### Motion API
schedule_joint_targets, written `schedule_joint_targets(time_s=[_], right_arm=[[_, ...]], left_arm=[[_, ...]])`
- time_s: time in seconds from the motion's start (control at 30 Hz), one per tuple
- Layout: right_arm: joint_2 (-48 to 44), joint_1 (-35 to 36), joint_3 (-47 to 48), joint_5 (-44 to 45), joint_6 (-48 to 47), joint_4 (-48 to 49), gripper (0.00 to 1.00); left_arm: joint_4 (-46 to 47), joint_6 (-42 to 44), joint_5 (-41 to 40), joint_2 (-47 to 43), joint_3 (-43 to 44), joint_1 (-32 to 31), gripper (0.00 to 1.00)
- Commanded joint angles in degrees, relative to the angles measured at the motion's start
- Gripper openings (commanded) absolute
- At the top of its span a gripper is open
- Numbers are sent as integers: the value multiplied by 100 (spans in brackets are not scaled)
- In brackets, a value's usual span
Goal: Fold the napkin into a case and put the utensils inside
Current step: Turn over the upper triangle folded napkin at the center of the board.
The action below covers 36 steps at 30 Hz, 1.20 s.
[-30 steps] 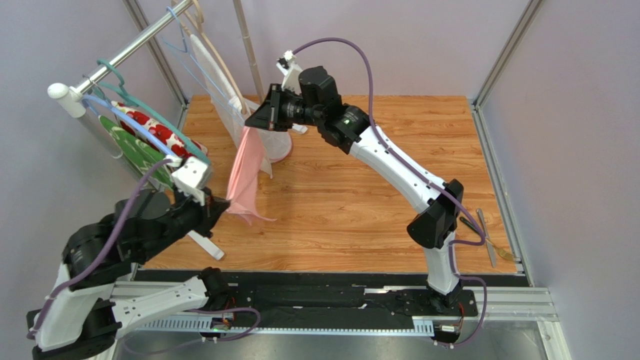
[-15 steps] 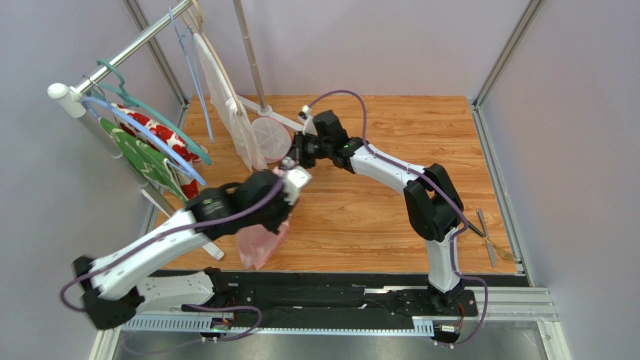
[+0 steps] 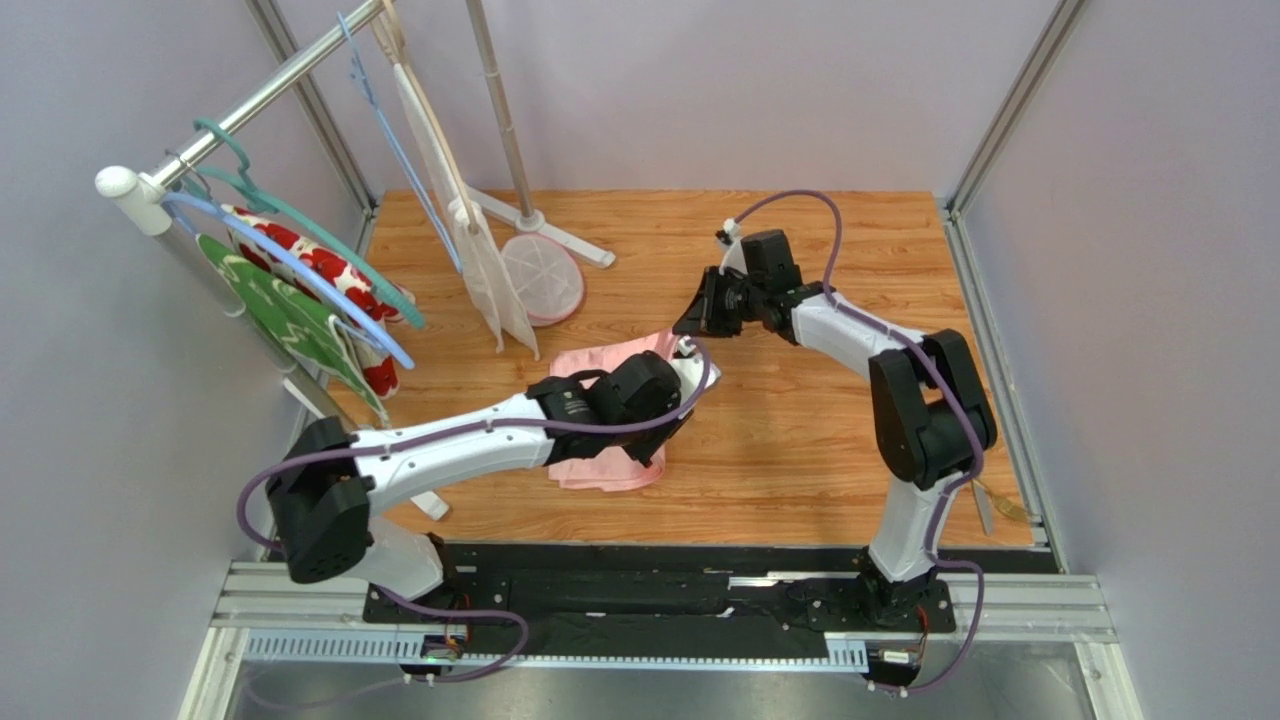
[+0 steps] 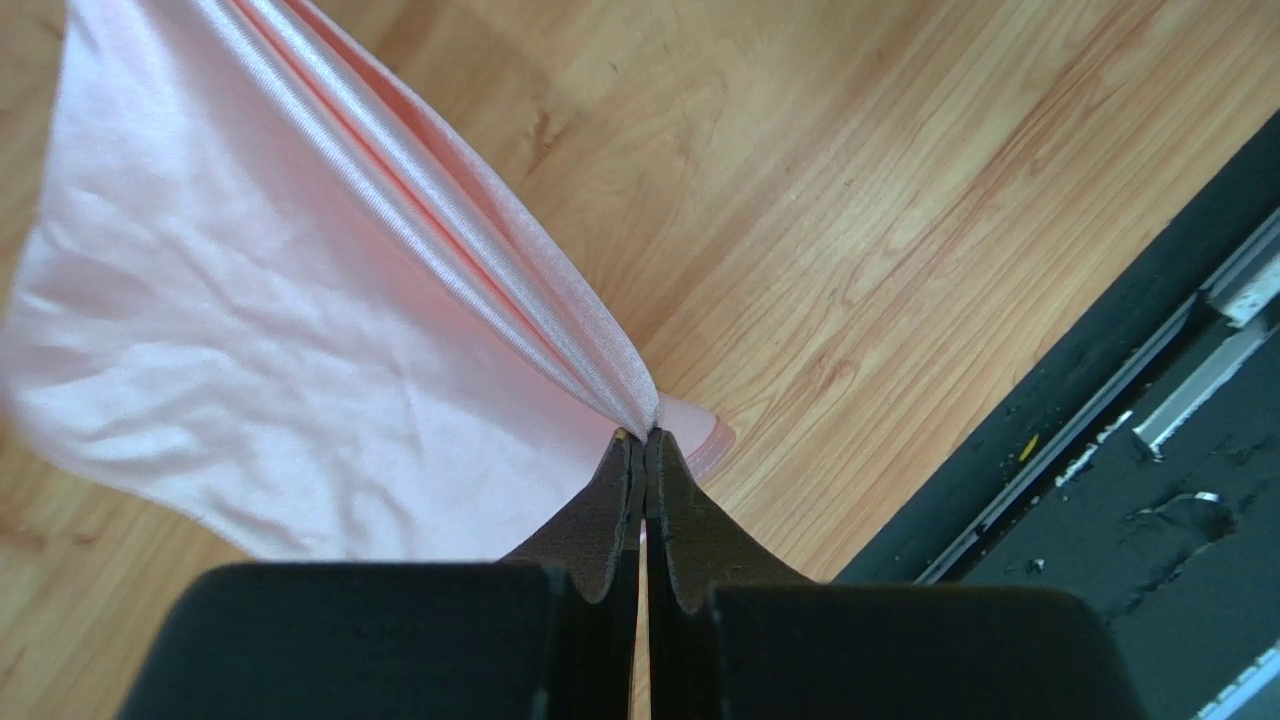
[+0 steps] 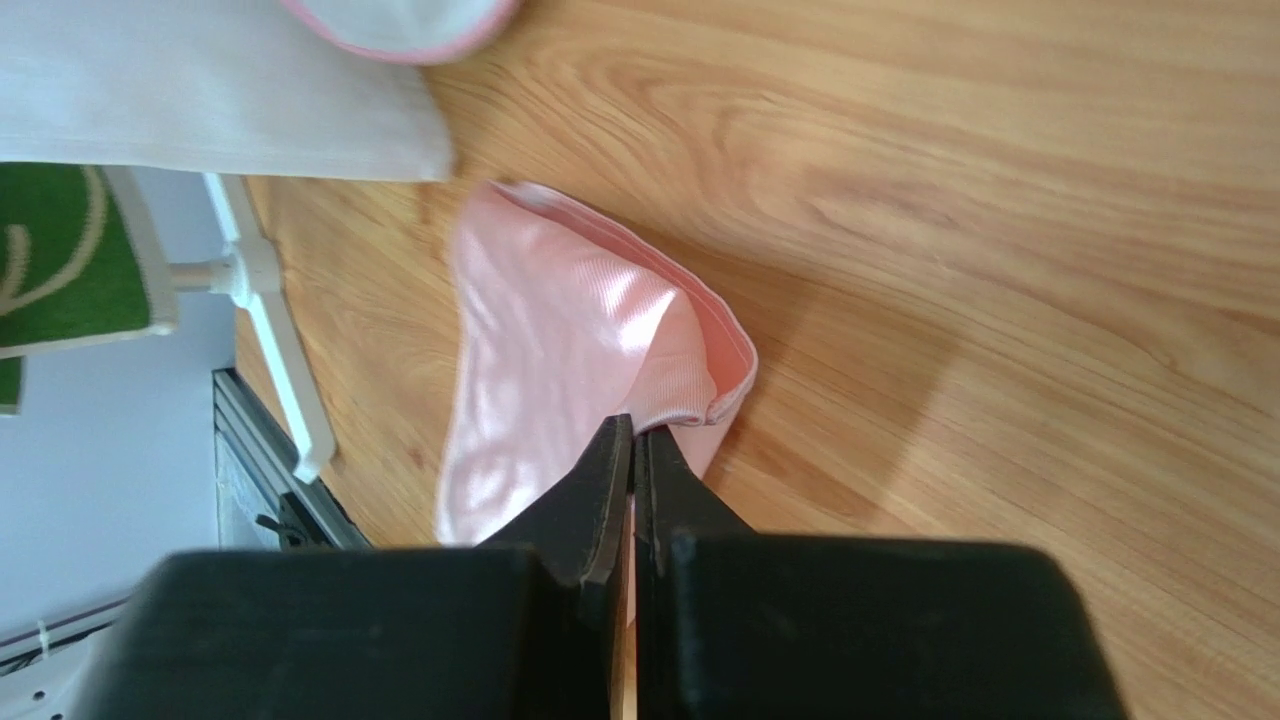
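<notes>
The pink napkin [image 3: 601, 458] lies loosely bunched on the wooden table, partly under my left arm. My left gripper [image 3: 657, 425] is shut on a gathered fold at the cloth's near end, and the napkin [image 4: 271, 300] fans out from the tips of this gripper [image 4: 646, 435]. My right gripper [image 3: 696, 320] is shut on the far corner, where the napkin [image 5: 556, 345] rises off the table to this gripper [image 5: 634, 431]. The utensils [image 3: 986, 510] lie at the table's right edge, mostly behind the right arm.
A clothes rack [image 3: 226, 128] stands at the left with hangers, a green cloth [image 3: 278, 308], a white cloth with red flowers [image 3: 323, 267] and a hanging white cloth [image 3: 481, 255]. A round pink-rimmed disc lies at the back. The black base rail [image 3: 661, 593] runs along the near edge.
Both grippers have carried the napkin from beside the rack, where it hung in the air, down and rightward to the middle of the table. Both stay shut on it.
</notes>
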Motion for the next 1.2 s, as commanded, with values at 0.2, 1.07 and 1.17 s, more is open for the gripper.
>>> schedule_joint_targets(time_s=[0.2, 1.07, 1.17], right_arm=[[-1056, 895, 1422, 879, 181, -350, 0], [-554, 1293, 481, 730, -116, 588, 0], [-564, 713, -305, 853, -687, 1062, 0]], left_arm=[[-1140, -190, -1172, -2756, -15, -40, 0], [-105, 583, -50, -2630, -417, 22, 0], [611, 478, -159, -829, -43, -31, 0]])
